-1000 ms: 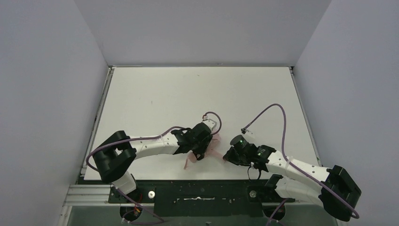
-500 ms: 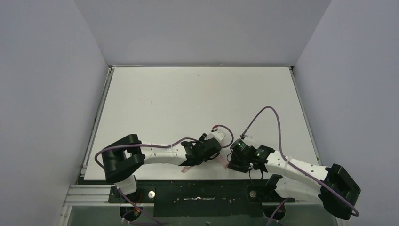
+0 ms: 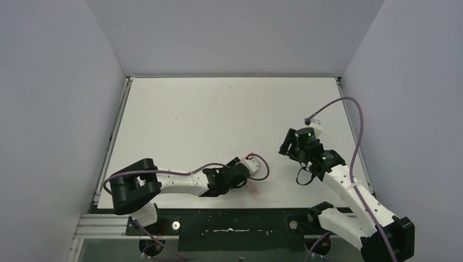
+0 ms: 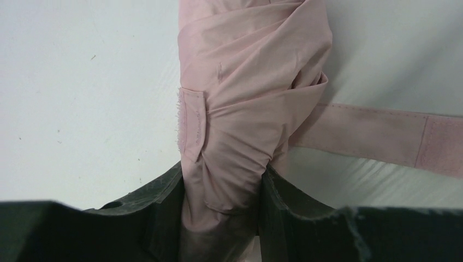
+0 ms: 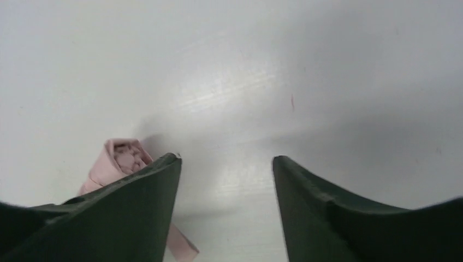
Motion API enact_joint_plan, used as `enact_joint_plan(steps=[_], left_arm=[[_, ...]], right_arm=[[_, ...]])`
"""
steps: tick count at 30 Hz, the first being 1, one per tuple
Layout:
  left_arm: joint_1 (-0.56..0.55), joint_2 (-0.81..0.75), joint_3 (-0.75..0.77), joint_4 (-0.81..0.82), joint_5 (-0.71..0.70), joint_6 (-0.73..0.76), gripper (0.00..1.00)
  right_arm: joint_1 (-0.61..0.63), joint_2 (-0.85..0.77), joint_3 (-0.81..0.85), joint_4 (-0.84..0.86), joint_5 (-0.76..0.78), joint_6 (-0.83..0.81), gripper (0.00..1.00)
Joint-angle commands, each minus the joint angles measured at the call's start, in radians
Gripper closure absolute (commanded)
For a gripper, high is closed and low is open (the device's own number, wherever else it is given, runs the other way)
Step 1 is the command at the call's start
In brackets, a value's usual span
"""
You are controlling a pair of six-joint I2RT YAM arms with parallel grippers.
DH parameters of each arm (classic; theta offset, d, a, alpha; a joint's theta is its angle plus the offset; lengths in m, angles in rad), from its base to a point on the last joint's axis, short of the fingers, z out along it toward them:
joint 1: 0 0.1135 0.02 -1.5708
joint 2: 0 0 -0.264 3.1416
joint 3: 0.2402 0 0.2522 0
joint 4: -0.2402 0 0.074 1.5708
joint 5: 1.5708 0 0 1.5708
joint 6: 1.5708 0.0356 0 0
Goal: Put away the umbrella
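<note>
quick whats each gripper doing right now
left gripper: closed on the folded pink umbrella
right gripper: open, holding nothing

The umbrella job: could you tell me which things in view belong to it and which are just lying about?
Job: umbrella, its strap, left gripper clamping it, open right gripper.
Not the job: white table, purple cables.

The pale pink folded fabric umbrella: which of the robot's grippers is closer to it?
Left. The left gripper is closed around the umbrella, gripping its bundled fabric. The right gripper stands open and apart from it, off to its right.
</note>
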Motion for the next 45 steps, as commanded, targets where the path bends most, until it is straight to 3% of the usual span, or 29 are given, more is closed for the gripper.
enact_joint_plan(steps=[1,4,11,14,16,21,24,28,40,45], left_arm=[[-0.006,-0.046,-0.065,0.093,0.058,0.212,1.00],[-0.019,-0.051,-0.082,0.149,0.064,0.316,1.00],[-0.053,-0.042,-0.119,0.256,0.073,0.507,1.00],[-0.063,-0.031,-0.133,0.306,0.068,0.563,1.00],[-0.069,-0.026,-0.140,0.327,0.073,0.596,1.00],[-0.091,0.012,-0.164,0.392,0.047,0.683,1.00],[-0.114,0.041,-0.186,0.456,0.013,0.743,1.00],[-0.126,0.064,-0.200,0.495,-0.005,0.768,1.00],[-0.155,0.095,-0.195,0.485,-0.001,0.773,1.00],[-0.156,0.100,-0.197,0.486,0.000,0.766,1.00]], right_arm=[[-0.037,0.003,0.063,0.324,0.045,-0.285,0.25],[-0.053,0.088,0.175,0.352,-0.048,-0.431,0.12],[-0.062,0.264,0.287,0.459,-0.382,-0.731,0.18],[-0.068,0.302,0.291,0.469,-0.593,-0.977,0.18],[-0.073,0.325,0.318,0.404,-0.704,-1.091,0.16],[-0.073,0.476,0.481,-0.072,-0.969,-1.414,0.14],[-0.058,0.550,0.533,-0.242,-0.994,-1.529,0.15],[-0.023,0.550,0.507,-0.294,-1.000,-1.619,0.15],[0.043,0.586,0.363,-0.102,-0.995,-1.610,0.15],[0.059,0.623,0.366,-0.147,-1.010,-1.630,0.15]])
